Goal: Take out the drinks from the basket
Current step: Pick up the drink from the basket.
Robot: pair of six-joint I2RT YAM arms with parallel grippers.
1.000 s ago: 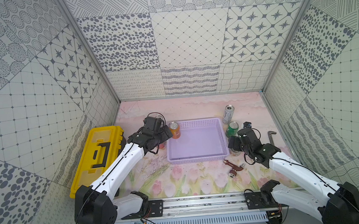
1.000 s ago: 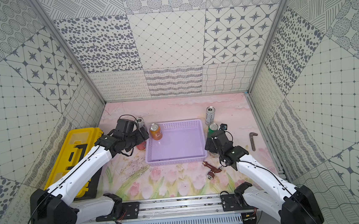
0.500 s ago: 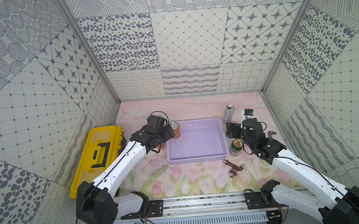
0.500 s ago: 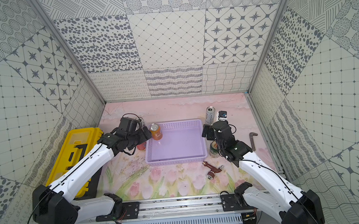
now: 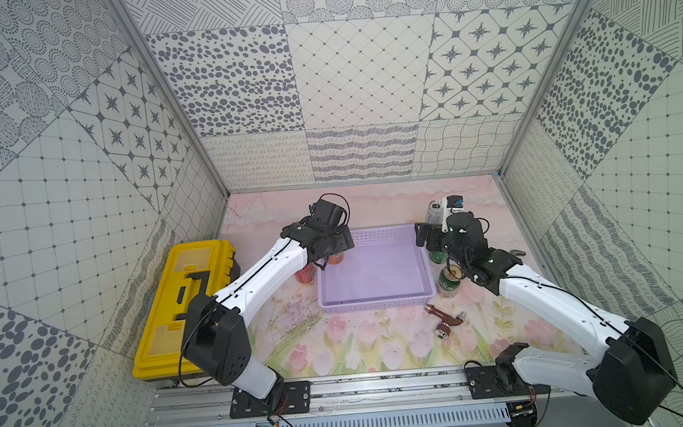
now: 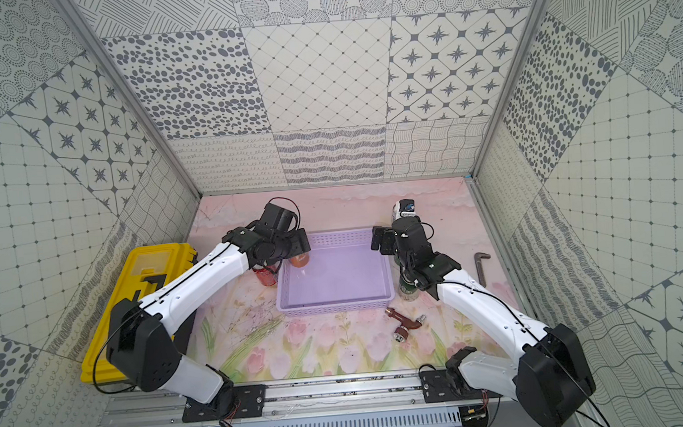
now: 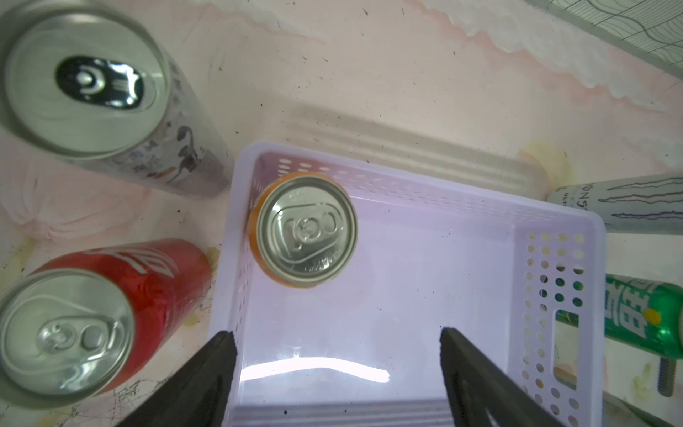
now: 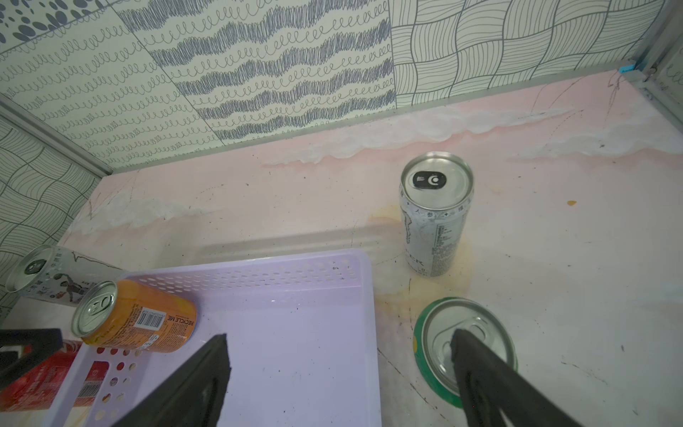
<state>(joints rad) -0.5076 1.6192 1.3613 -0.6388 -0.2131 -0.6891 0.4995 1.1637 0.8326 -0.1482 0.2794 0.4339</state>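
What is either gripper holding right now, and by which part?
Nothing. Both the left gripper and right gripper stand open; the orange can stands free in the basket.

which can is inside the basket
The orange can, standing in a corner of the basket. The others, like the red can and the silver can beside it, stand outside.

Lilac basket (image 5: pixel 376 303) holding only orange can (image 7: pixel 306 231), upright in far-L corner. Red can (image 7: pixel 66 332), silver can (image 7: pixel 81 85) standing outside L; 2nd silver can (image 8: pixel 434 222), bright grn can (image 7: pixel 639 314), dark grn can (image 5: pixel 447 287) outside R.
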